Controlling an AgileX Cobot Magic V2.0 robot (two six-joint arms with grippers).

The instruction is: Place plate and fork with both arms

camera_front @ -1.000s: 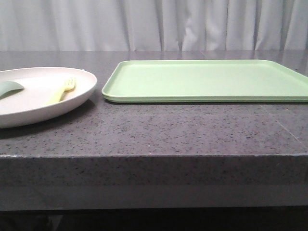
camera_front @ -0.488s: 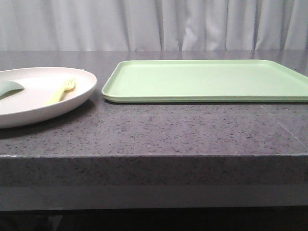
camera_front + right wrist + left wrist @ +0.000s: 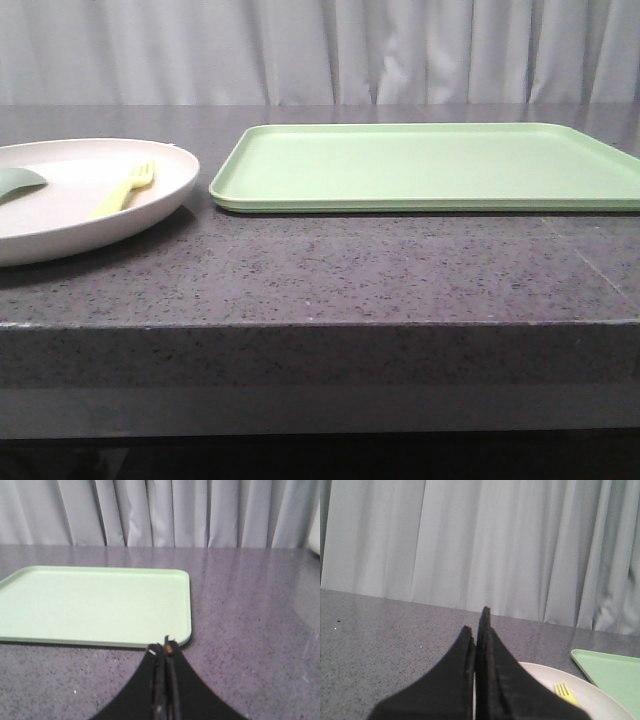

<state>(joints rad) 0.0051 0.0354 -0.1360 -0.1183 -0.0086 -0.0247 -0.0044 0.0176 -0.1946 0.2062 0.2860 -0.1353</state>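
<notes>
The speckled grey table (image 3: 380, 270) carries the plate (image 3: 150, 205) and a green tray (image 3: 430, 165).

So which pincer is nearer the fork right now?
Left. The left pincer, shut, is held short of the plate where the fork lies. The right pincer, also shut, is by the green tray, with no fork in its view.

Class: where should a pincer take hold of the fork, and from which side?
Probably its flat handle, from above. The fork lies flat in the plate, tines pointing away toward the curtain, so the handle end is nearer and the raised rim hinders a sideways approach.
</notes>
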